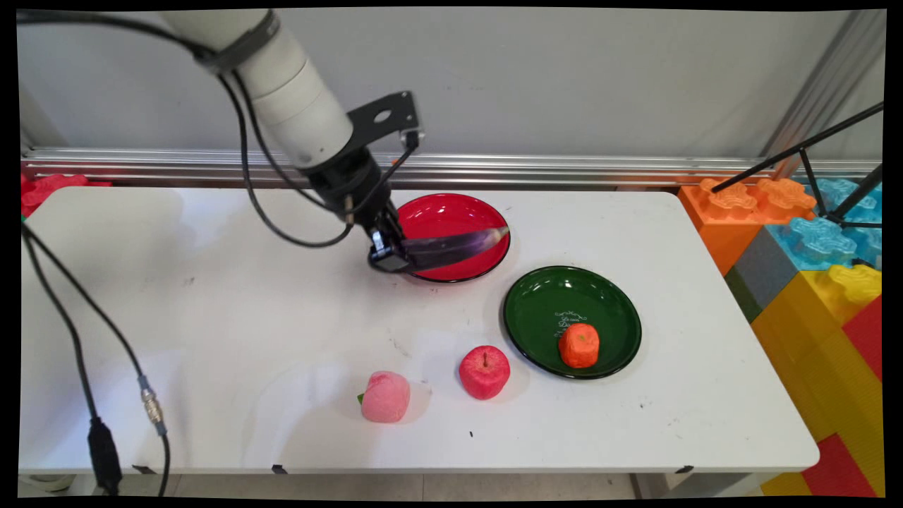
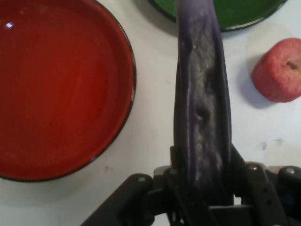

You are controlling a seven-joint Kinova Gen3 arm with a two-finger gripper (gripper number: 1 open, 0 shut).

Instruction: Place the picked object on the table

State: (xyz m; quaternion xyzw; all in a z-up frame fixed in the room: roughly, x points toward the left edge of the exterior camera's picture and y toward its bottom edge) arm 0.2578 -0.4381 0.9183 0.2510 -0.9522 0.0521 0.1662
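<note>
My gripper (image 1: pixel 388 255) is shut on a long purple eggplant (image 1: pixel 451 248), held by one end and lifted above the table. In the main view the eggplant stretches to the right across the near part of the red plate (image 1: pixel 451 210). In the hand view the eggplant (image 2: pixel 202 103) runs straight up from between the fingers, with the red plate (image 2: pixel 56 84) to its left on the white table. The red plate holds nothing.
A green plate (image 1: pixel 557 310) with an orange fruit (image 1: pixel 579 345) on it lies right of centre. A red apple (image 1: pixel 485 371) and a pink peach (image 1: pixel 385 396) sit near the front edge. Coloured foam blocks (image 1: pixel 811 254) stand off the table's right end.
</note>
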